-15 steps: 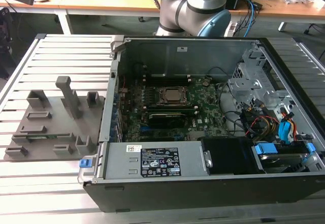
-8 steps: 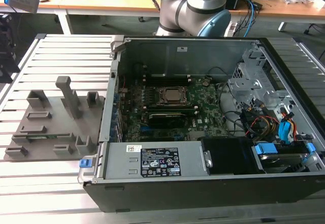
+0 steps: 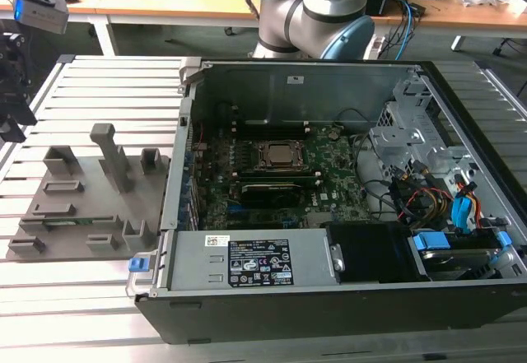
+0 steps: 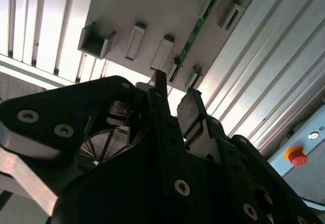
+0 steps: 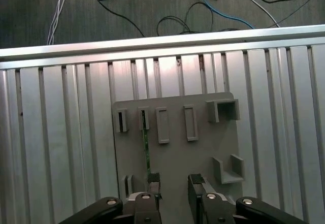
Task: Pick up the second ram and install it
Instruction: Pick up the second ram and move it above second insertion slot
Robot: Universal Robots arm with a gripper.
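Labels too small to read, gripper point(image 5: 174, 179) open above the second ram point(image 5: 147, 148)

Stickers first: you've got a black-and-white label point(image 3: 259, 264) on the power supply point(image 3: 189, 260) along the near edge of the computer case point(image 3: 329, 314), and a white sticker point(image 3: 294, 79) on its far inner wall. None of the print can be made out. In the second wrist view a red button point(image 4: 297, 157) sits on a grey box point(image 4: 304, 181).

Now your gripper: in both wrist views the two fingers point(image 4: 190, 104) stand apart with a clear gap between them, and nothing is held. It hangs above the grey tray point(image 5: 203, 163), pointing down at it and clear of it.

The second ram stands on edge in that tray, a thin green strip running between two slot blocks, nearer one side edge than the other. One fingertip lines up over its end, the other over bare tray.

The tray lies on the slatted table point(image 3: 99, 75), just beside the case on the exterior view's left. The arm's base point(image 3: 313, 9) stands behind the case's far edge.
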